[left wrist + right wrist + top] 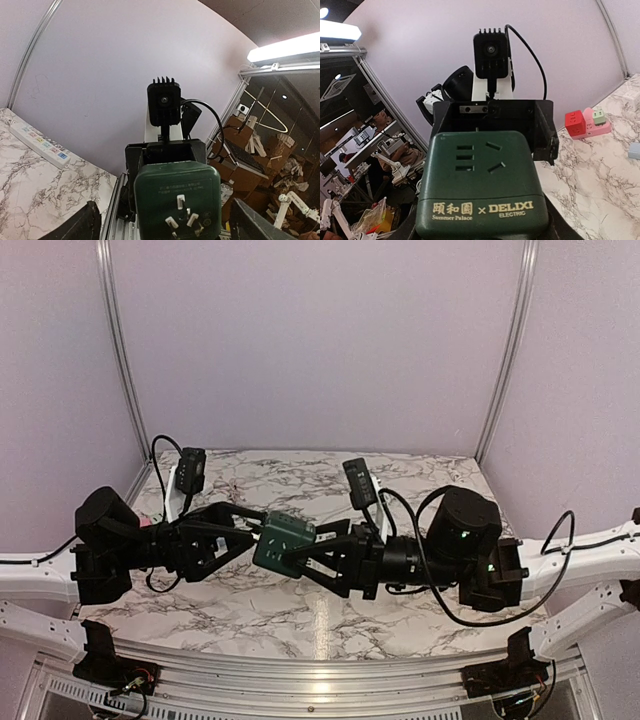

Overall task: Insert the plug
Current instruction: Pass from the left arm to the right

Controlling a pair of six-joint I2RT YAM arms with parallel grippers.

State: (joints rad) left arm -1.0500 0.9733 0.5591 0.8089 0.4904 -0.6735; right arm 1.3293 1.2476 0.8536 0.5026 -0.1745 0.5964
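Note:
A dark green cube adapter plug (283, 542) hangs above the middle of the marble table (330, 610), between my two grippers. My right gripper (306, 558) is shut on its sides. In the right wrist view its socket face with gold lettering (480, 180) fills the space between my right gripper's (479, 232) fingers. My left gripper (260, 530) is open. In the left wrist view the plug's pronged face (177, 200) points at the camera, and the fingers (87, 222) stand apart from it. A white power strip (42, 144) lies by the right wall.
A red cube (580, 124) and a pink socket block (596, 125) with a small green plug sit on the marble. A small grey-blue item (634, 150) lies near them. Wrist cameras and cables stick up over both grippers. Purple walls close the back and sides.

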